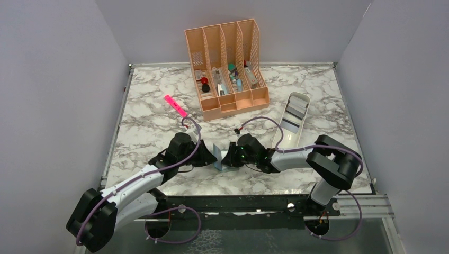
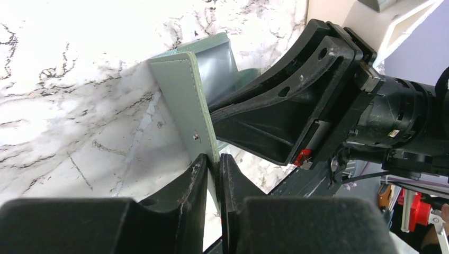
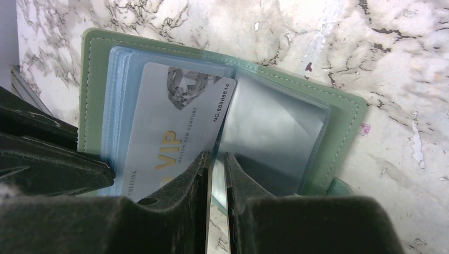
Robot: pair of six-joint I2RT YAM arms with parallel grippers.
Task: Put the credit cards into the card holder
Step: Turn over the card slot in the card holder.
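The card holder (image 1: 217, 158) is a grey-green bifold (image 3: 341, 119) with blue-grey pockets, and it stands open between my two grippers near the table's front middle. My left gripper (image 2: 213, 165) is shut on the edge of its green cover flap (image 2: 182, 95), holding that flap upright. My right gripper (image 3: 214, 161) is shut on a silver credit card (image 3: 169, 121) with gold "VIP" lettering. The card's far end lies against the blue pockets by the fold. In the top view the left gripper (image 1: 209, 157) and right gripper (image 1: 227, 160) almost touch.
A peach slotted organizer (image 1: 227, 66) stands at the back middle. A pink highlighter (image 1: 176, 106) lies to its left. A long white tray (image 1: 293, 119) with flat grey items lies at the right. Grey walls close in the marble table (image 1: 148, 132).
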